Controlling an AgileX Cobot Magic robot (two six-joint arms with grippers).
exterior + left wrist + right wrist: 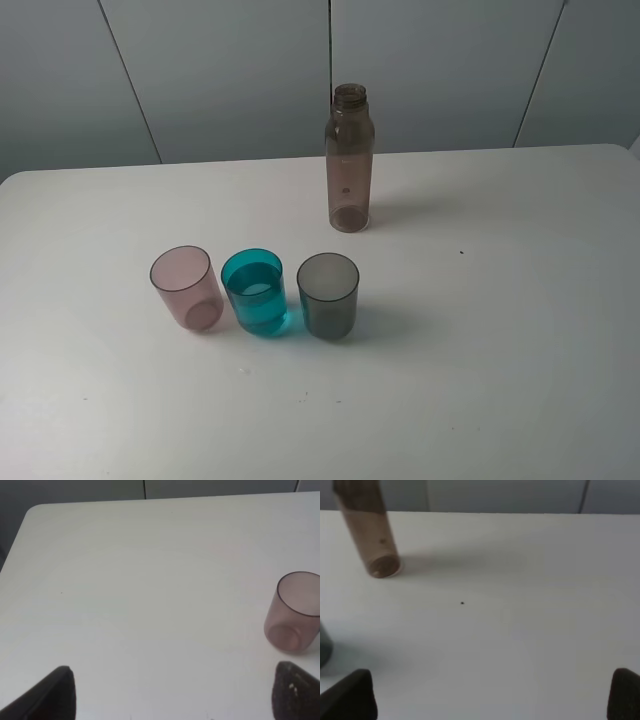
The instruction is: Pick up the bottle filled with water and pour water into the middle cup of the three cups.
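Note:
The bottle (349, 160) stands upright and uncapped at the back middle of the white table (520, 330). In front of it the three cups form a row: a pale pink cup (186, 287), the teal middle cup (256, 292) with water in it, and a smoky grey cup (329, 294). Neither arm shows in the exterior high view. In the left wrist view my left gripper (175, 695) is open over bare table, with the pink cup (295, 612) off to one side. My right gripper (487, 695) is open too, well short of the bottle (370, 535).
Grey wall panels (230, 70) rise behind the table's far edge. A small dark speck (461, 252) marks the tabletop right of the bottle. A sliver of the grey cup (324, 647) shows at the edge of the right wrist view.

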